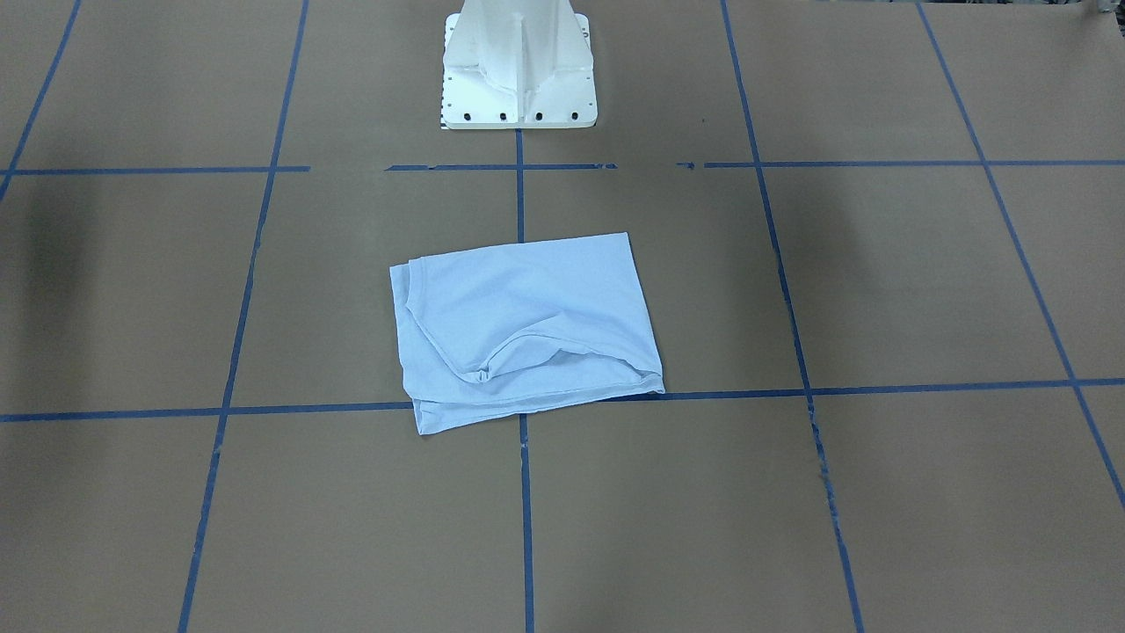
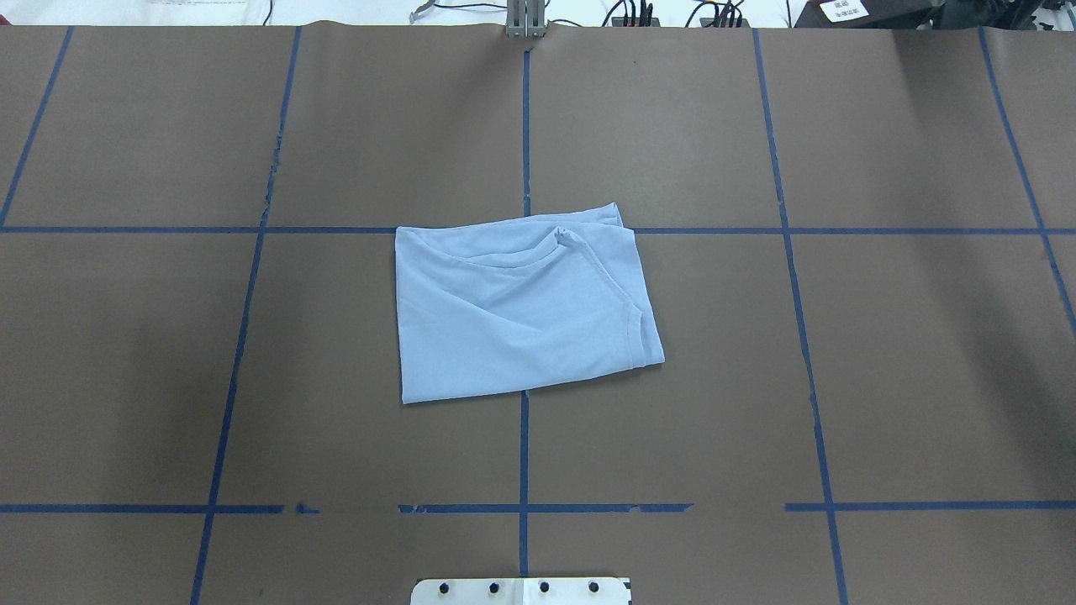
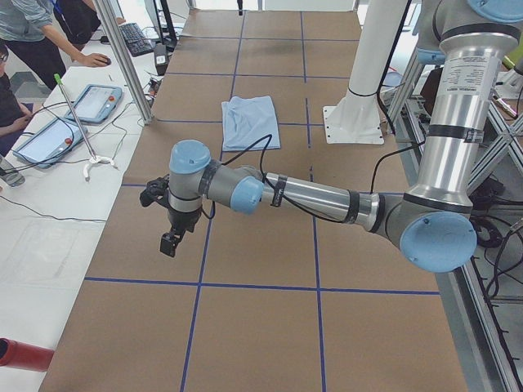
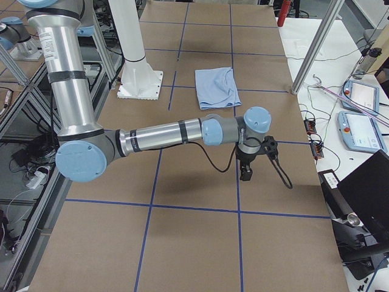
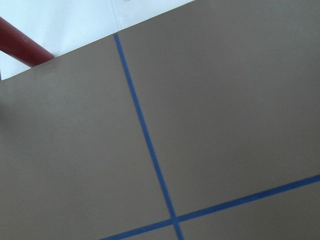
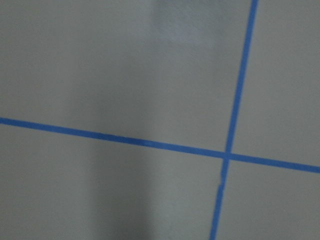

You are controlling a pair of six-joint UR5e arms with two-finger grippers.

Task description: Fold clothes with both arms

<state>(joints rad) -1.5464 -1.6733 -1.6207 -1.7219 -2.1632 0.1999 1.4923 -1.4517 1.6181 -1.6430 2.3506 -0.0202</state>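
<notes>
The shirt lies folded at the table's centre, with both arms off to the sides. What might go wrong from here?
The T-shirt is folded unevenly: a puckered ridge sits near its far edge, so the fold may count as untidy. Another pinch could drag the loose top layer open.

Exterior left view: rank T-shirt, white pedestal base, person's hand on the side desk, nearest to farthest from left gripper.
From the left gripper:
1. T-shirt, mid-table, farther along.
2. white pedestal base, level with the shirt, over on the robot's side.
3. person's hand, far end of the side desk.
</notes>
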